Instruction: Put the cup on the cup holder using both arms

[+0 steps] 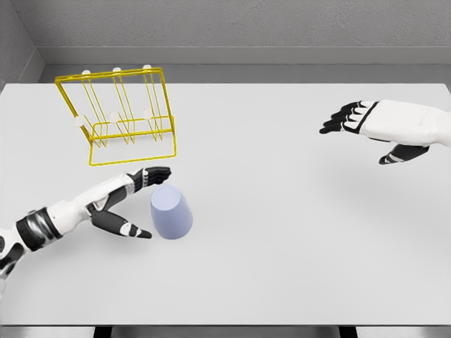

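Left arm: enters from the lower left, white with black joints, stretched across the desk (282,267) toward the cup.
Left hand (130,201): fingers spread apart, holding nothing; upper fingers point right just above the cup's top edge, thumb reaches along its left side. Contact with the cup cannot be told.
Cup holder (120,116): yellow wire rack, far left of the desk, with white-tipped pegs along its top; sits behind the left hand, apart from the cup.
Cup (171,213): pale lavender, on the desk, left of centre, just right of the left hand and in front of the cup holder; the narrower end faces the camera.
Right hand (377,130): far right, well apart from the cup; dark fingers extended leftward, apart, holding nothing.
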